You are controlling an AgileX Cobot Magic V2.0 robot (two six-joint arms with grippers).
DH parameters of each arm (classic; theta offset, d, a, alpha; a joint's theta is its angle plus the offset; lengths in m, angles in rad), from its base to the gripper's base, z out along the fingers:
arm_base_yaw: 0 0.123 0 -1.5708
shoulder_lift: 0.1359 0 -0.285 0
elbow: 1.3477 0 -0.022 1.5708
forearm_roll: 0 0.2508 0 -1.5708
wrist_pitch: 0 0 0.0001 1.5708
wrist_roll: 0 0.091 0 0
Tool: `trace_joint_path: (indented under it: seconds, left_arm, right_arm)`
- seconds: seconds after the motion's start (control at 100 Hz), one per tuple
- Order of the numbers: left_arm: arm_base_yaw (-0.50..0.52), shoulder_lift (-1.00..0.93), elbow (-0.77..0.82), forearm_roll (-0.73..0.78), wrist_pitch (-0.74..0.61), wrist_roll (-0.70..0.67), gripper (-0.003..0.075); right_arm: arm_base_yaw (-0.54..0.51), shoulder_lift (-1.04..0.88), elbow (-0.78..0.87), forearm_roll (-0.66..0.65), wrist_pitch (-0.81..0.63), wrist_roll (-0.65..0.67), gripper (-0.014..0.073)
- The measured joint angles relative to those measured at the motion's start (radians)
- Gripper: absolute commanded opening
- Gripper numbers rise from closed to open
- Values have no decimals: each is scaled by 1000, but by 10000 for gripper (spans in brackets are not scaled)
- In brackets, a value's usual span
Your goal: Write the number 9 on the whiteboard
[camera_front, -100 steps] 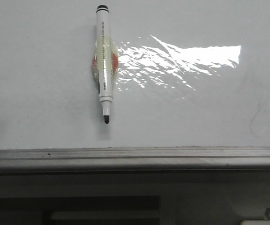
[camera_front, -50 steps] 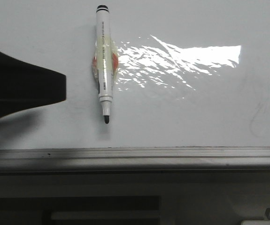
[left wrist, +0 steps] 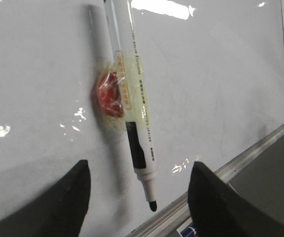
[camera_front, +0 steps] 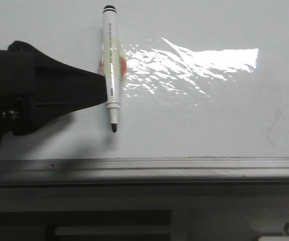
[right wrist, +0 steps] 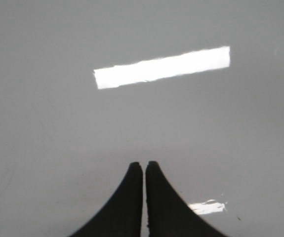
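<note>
The whiteboard (camera_front: 209, 125) is glossy white-grey, and no number 9 shows on it. An uncapped white marker (camera_front: 111, 65) lies on it, black tip toward the near frame edge, with a red piece (camera_front: 102, 68) taped at its middle. My left gripper (camera_front: 101, 91) reaches in from the left, its tip at the marker's barrel. In the left wrist view the gripper (left wrist: 139, 165) is open, one finger on each side of the marker (left wrist: 132, 94) near its tip, not touching it. My right gripper (right wrist: 144, 165) is shut and empty over bare board (right wrist: 58, 123); it is out of the front view.
The board's grey metal frame edge (camera_front: 144, 164) runs along the near side, with a dark space below it. A bright glare patch (camera_front: 199, 63) lies right of the marker. A faint grey smudge (camera_front: 277, 125) marks the board at the right.
My left gripper has come into the front view from the left and moved right, up to the marker. The marker has not moved.
</note>
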Motion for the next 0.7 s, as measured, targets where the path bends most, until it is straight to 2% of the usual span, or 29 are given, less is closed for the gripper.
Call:
trace_joint_path:
  seconds: [0.7]
  left_arm:
    - [0, 68, -57, 33, 42, -43, 365]
  right_arm:
    - [0, 0, 0, 1, 0, 4, -29]
